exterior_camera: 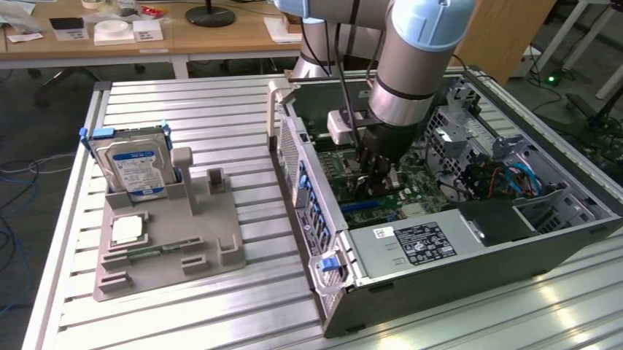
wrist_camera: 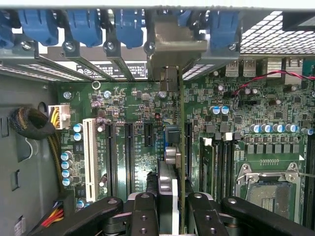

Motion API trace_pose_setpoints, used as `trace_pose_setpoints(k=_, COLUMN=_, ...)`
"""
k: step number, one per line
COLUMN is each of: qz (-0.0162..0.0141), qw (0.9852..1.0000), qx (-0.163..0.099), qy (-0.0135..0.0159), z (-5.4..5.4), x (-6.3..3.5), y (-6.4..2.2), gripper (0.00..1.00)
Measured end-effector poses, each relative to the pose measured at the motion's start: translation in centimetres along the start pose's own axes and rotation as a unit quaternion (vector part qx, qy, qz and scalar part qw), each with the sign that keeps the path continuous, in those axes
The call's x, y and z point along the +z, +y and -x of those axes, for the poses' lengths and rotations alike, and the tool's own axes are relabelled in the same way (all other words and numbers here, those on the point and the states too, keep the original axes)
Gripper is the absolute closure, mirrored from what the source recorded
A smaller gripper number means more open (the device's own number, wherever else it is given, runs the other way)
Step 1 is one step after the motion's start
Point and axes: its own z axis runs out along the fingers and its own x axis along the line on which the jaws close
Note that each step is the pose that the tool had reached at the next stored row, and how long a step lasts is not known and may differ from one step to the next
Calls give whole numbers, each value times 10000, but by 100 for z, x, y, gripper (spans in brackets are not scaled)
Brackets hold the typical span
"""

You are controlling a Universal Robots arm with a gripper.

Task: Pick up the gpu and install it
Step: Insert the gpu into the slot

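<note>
A: Where's the gpu (wrist_camera: pixel 181 162)?
B: Clamped edge-on in the gripper (wrist_camera: pixel 173 209) — inside the case (exterior_camera: pixel 322 219), long axis along the board's (wrist_camera: pixel 138 147) slots.
A: Seated?
B: Probably not — hard to tell.

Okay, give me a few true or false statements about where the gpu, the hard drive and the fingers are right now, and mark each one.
1. The gripper has its fingers closed on the gpu. True.
2. The gpu is over the motherboard inside the computer case. True.
3. The hard drive lies flat inside the case. False: it stands upright in the grey holder on the table, outside the case.
4. The gpu rests in the grey holder. False: it is inside the case, edge-on, held by the gripper.
</note>
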Motion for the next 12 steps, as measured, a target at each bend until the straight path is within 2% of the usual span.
trace_pose_setpoints(k=3, qz=-9, qw=10000, qx=-1, qy=-1, z=0, x=1, y=2, gripper=72)
trace_pose_setpoints(k=12, qz=-9, qw=10000, qx=0, qy=-2, z=-2, x=28, y=6, gripper=72)
